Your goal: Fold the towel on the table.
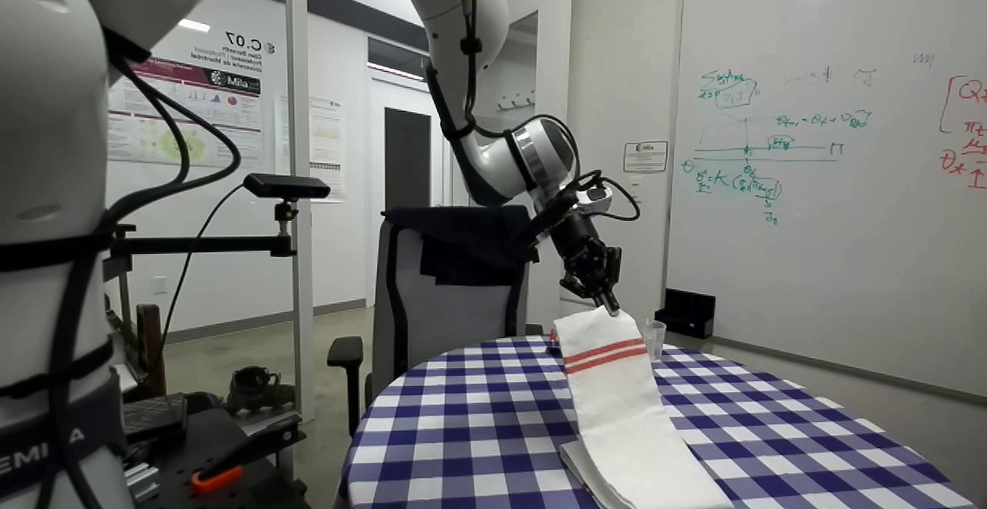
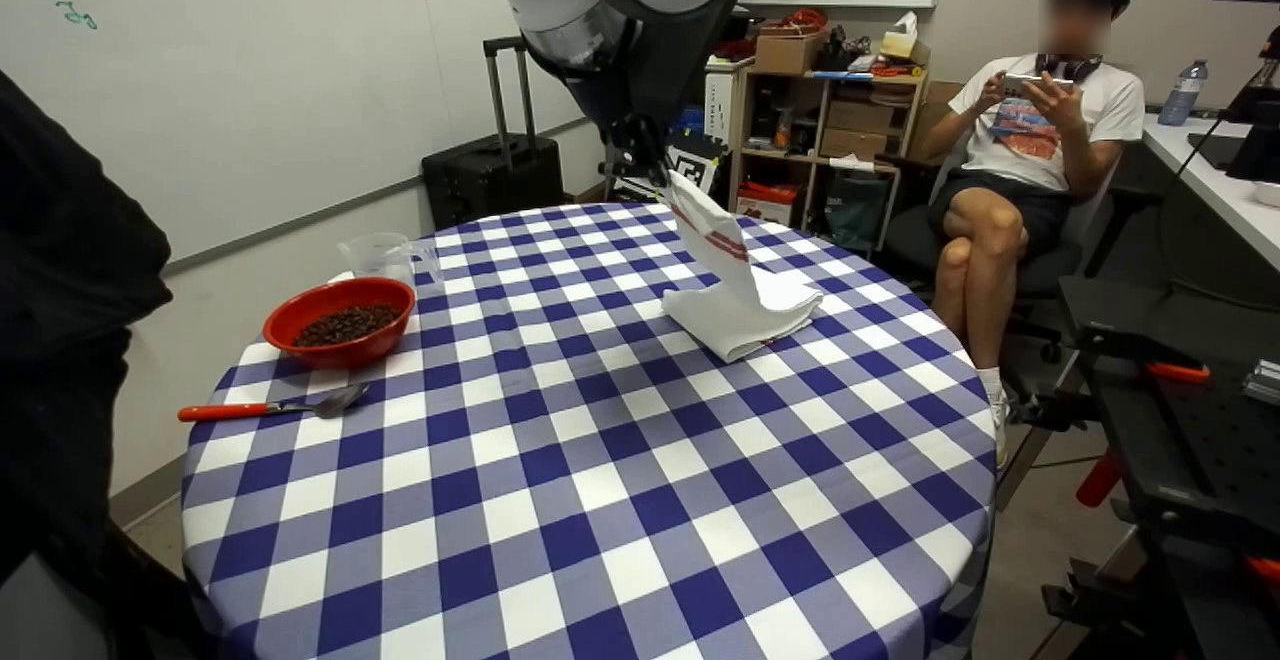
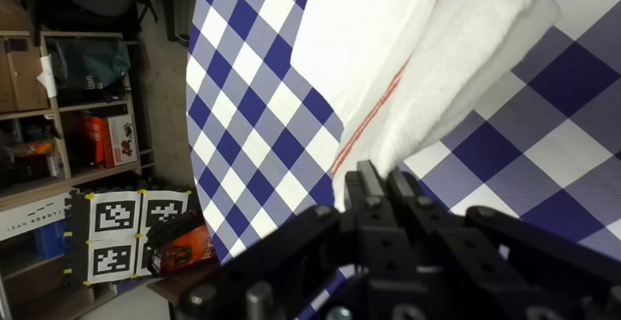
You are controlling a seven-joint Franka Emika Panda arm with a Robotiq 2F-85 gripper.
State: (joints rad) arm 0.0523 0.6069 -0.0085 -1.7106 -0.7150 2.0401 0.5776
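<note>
The towel is white with thin red stripes. It shows in both exterior views (image 1: 617, 409) (image 2: 735, 285) and in the wrist view (image 3: 364, 34). My gripper (image 1: 611, 308) is shut on one end of it and holds that end raised above the table (image 1: 455, 416). The rest slopes down to a folded part lying on the blue-and-white checked cloth. The gripper also shows in an exterior view (image 2: 664, 175). In the wrist view its fingertips (image 3: 383, 177) pinch the white fabric, with a red stripe just beside them. The pinched edge is hidden between the fingers.
A red bowl (image 2: 385, 335) of dark beans, a red-handled utensil (image 2: 225, 411) and a clear plastic jug (image 2: 380, 258) stand near the table's edge. An office chair (image 1: 455, 316) is beside the table. A person (image 2: 1040, 130) sits beyond the table.
</note>
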